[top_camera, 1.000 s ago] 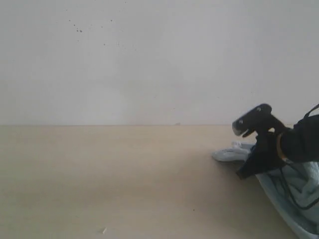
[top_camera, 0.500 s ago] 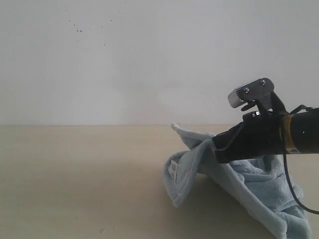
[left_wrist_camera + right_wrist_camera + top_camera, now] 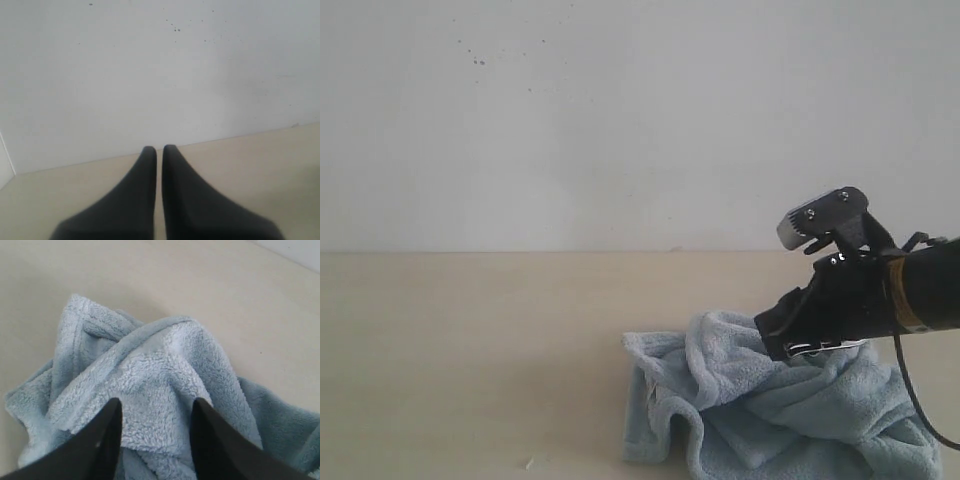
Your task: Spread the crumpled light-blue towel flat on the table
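- Since the right pincer [image 3: 156, 407] opened and let go, the towel [image 3: 790, 410] has slumped, crumpled, just beneath it on the table [image 3: 470, 350].
- Closed and empty, the left pincer [image 3: 159, 150] idles; spreading must restart.

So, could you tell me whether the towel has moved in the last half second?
Yes. The towel has dropped: its raised corner, earlier level with the far edge of the table, now lies slumped well below it.
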Robot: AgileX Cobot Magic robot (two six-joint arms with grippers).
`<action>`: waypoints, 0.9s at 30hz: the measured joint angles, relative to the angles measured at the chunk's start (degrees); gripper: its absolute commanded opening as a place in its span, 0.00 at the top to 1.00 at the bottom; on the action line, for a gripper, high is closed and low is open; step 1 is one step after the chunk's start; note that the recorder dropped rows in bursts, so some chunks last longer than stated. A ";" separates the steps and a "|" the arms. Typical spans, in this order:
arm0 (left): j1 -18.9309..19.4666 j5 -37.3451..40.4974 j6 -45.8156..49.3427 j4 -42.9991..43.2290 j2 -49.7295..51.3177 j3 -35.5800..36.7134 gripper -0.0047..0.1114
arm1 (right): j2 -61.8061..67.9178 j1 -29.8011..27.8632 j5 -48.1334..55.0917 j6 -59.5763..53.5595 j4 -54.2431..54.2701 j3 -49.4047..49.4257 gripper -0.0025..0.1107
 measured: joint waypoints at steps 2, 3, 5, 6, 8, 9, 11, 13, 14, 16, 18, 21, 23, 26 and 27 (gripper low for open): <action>0.00 0.00 0.00 0.00 0.00 0.00 0.92 | 0.00 0.13 -1.09 -0.37 0.00 0.00 0.67; 0.00 0.00 0.00 0.00 0.00 0.00 0.92 | 0.00 0.39 -1.60 -1.16 0.00 0.00 0.67; 0.00 0.00 0.00 0.00 0.00 0.00 0.92 | 0.00 2.18 -0.46 -3.66 0.00 0.72 0.67; 0.00 0.00 0.00 0.00 0.00 0.00 0.92 | 0.00 3.70 1.00 -5.10 0.00 1.42 0.66; 0.00 0.00 0.00 0.00 0.00 0.00 0.92 | 0.00 7.38 6.34 -9.24 -0.13 3.29 0.61; 0.00 0.00 0.00 0.00 0.00 0.00 0.92 | 0.00 8.84 8.56 -10.85 -0.13 4.01 0.56; 0.00 0.00 0.00 0.00 0.00 0.00 0.92 | 0.12 12.08 12.86 -13.53 -0.13 5.29 0.51; 0.00 0.00 0.00 0.00 0.00 0.00 0.92 | 0.20 14.65 16.36 -14.74 -0.13 5.68 0.50; 0.00 0.00 0.00 0.00 0.00 0.00 0.92 | 0.20 15.46 18.16 -15.04 -0.13 5.68 0.50; 0.00 0.00 0.00 0.00 0.00 0.00 0.92 | 0.74 16.46 20.98 -15.85 -0.13 5.68 0.50; 0.00 0.00 0.00 0.00 0.00 0.00 0.92 | 1.86 16.58 21.77 -16.15 -0.13 5.68 0.50; 0.00 0.00 0.00 0.00 0.00 0.00 0.92 | 4.42 17.21 22.24 -17.28 -0.13 5.68 0.50; 0.00 0.00 0.00 0.00 0.00 0.00 0.92 | 6.00 18.16 23.38 -18.77 -0.13 5.68 0.50; 0.00 0.00 0.00 0.00 0.00 0.00 0.92 | 8.38 20.11 26.29 -20.99 -0.13 5.68 0.50; 0.00 0.00 0.00 0.00 0.00 0.00 0.92 | 9.24 20.67 27.33 -21.59 -0.13 5.57 0.50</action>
